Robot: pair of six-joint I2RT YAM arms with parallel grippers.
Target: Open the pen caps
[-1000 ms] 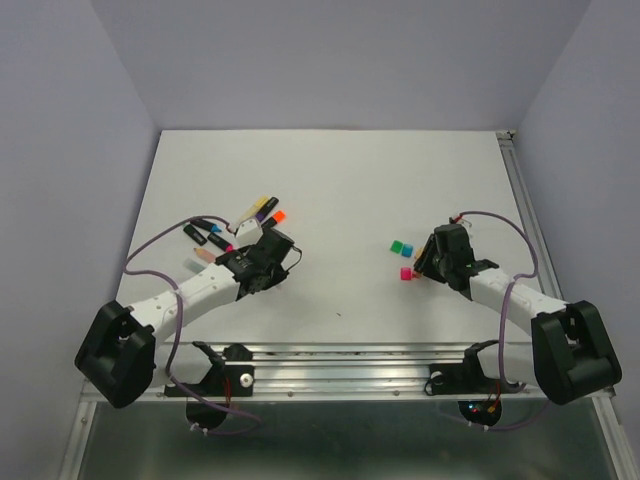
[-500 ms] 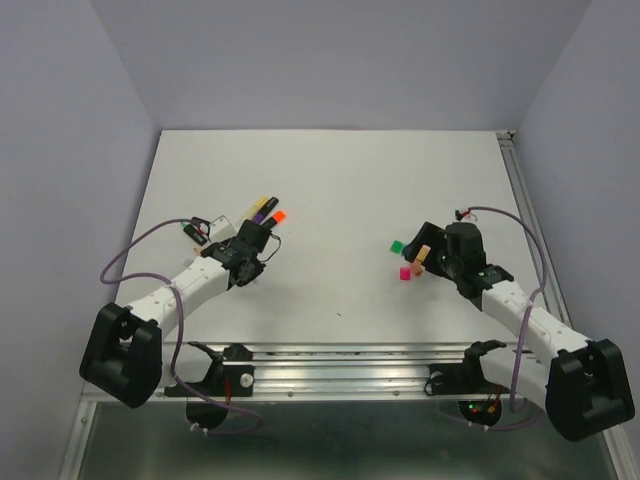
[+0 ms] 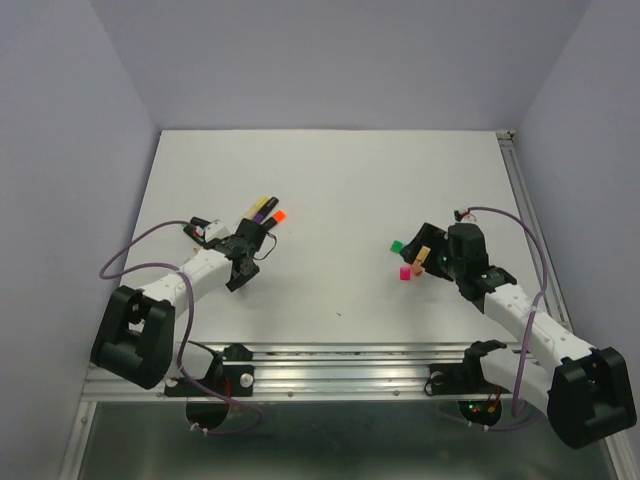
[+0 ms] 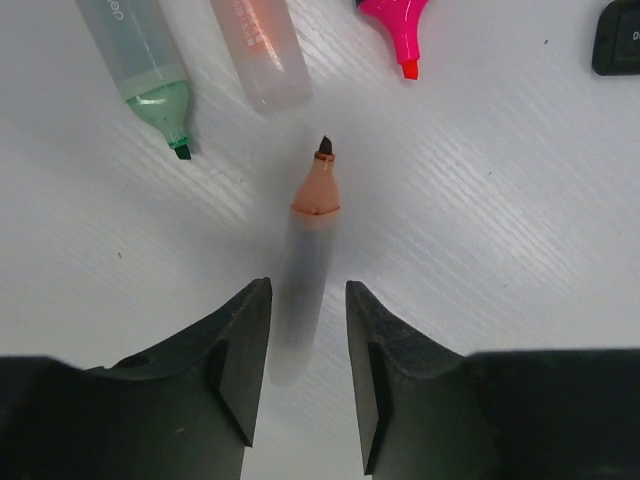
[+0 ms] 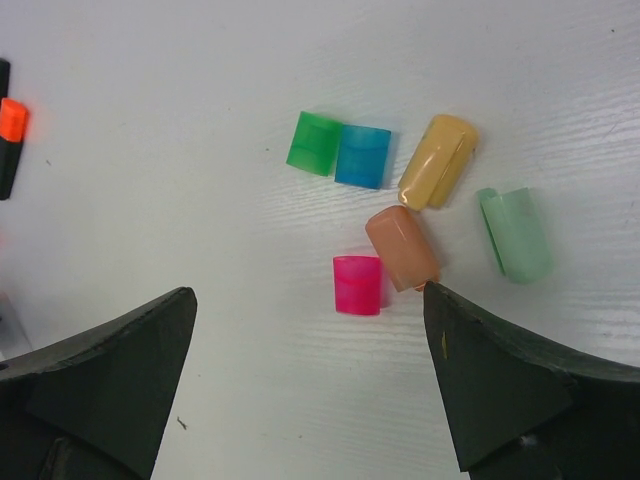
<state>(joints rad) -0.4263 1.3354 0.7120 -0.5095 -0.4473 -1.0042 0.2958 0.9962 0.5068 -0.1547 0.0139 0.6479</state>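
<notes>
Several pen caps lie loose in front of my right gripper [image 5: 309, 292], which stands wide open and empty: green [image 5: 315, 143], blue [image 5: 362, 156], yellow [image 5: 437, 161], peach [image 5: 402, 247], pink [image 5: 357, 285] and mint [image 5: 515, 233]. From above, the green cap [image 3: 397, 245] and pink cap [image 3: 405, 272] lie just left of that gripper [image 3: 430, 258]. My left gripper [image 4: 308, 290] is open. An uncapped peach-tipped pen [image 4: 315, 200] lies blurred between its fingers, with a gap on the right side.
Ahead of the left gripper [image 3: 243, 258] lie a mint pen [image 4: 150, 70], a clear orange pen [image 4: 262, 55] and a pink tip [image 4: 397, 25]. Capped pens, one yellow [image 3: 262, 204] and one orange [image 3: 277, 215], lie beyond. The table's metal rail [image 3: 340, 352] runs along the near edge.
The left gripper has shifted at the pen pile and opened over the peach-tipped pen. The right gripper opened, left the peach cap beside the pink one and drew back slightly.
</notes>
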